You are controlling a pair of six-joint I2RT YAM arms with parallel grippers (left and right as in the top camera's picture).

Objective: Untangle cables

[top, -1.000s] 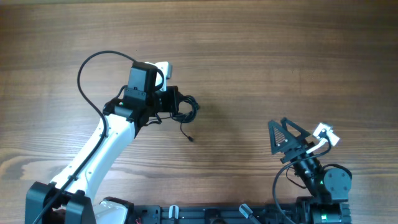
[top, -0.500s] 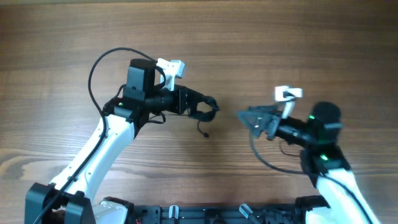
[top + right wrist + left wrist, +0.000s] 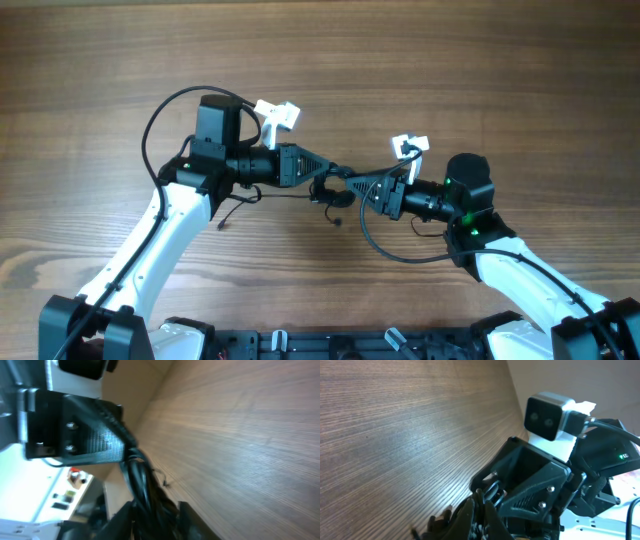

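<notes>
The cables [image 3: 333,196] are a small knot of thin black wire hanging above the wooden table [image 3: 450,70] near its middle. My left gripper [image 3: 331,177] reaches in from the left and is shut on the knot. My right gripper [image 3: 353,186] meets it nose to nose from the right. The left wrist view shows my left gripper [image 3: 479,503] pinching wire loops [image 3: 490,492]. In the right wrist view the cables [image 3: 141,477] fill the gap between the fingers of my right gripper [image 3: 156,516], and a loose plug end [image 3: 164,483] dangles below.
A thin strand trails left from the knot to a small end [image 3: 221,227] near the left arm. Thicker black arm cables [image 3: 160,110] loop above the left arm and below the right wrist [image 3: 385,245]. A black rail [image 3: 330,345] runs along the table's front edge.
The right arm has swung in from the lower right to the knot and its jaws have closed round the wires. The left gripper has carried the knot to the right.
</notes>
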